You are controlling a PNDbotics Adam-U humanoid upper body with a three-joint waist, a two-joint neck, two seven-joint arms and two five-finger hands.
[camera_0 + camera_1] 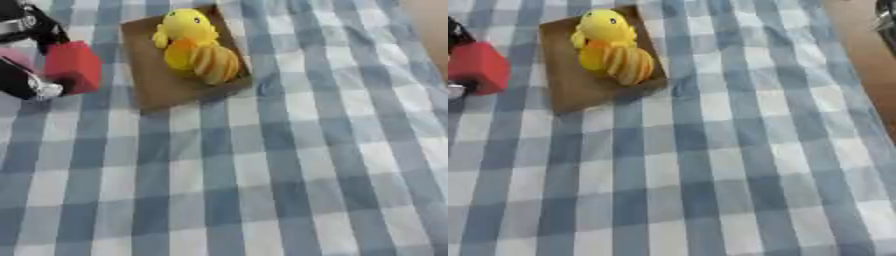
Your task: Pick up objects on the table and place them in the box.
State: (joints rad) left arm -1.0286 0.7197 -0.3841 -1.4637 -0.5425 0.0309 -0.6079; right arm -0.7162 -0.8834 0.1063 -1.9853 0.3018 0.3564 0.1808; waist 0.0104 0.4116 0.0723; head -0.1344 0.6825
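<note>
A table covered in a blue-and-white checked cloth [289,165] is being viewed from above, slightly askew. At the far left, a red block [74,67] is being gripped by the robot's left hand [31,82], whose black fingers with silver parts are being curled around the block's left and near sides; something pink is showing at the very left edge beside the hand, too little of it being visible to name. Whether the block is being held clear of the cloth or resting on it cannot be told. Just to the right of the block, a shallow brown cardboard box [166,90] is lying on the cloth, turned at an angle to the stripes. Inside the box, a yellow toy duck [186,27] is being kept at the far end, and touching it on the near side, a yellow-orange ridged object [210,62], shaped like a striped shell or a sliced fruit, is lying. The robot's right hand is being partly shown in the right eye view only, at the top-right corner. Along the far right edge, a bare brown strip [868,45] is being left uncovered by the cloth.
</note>
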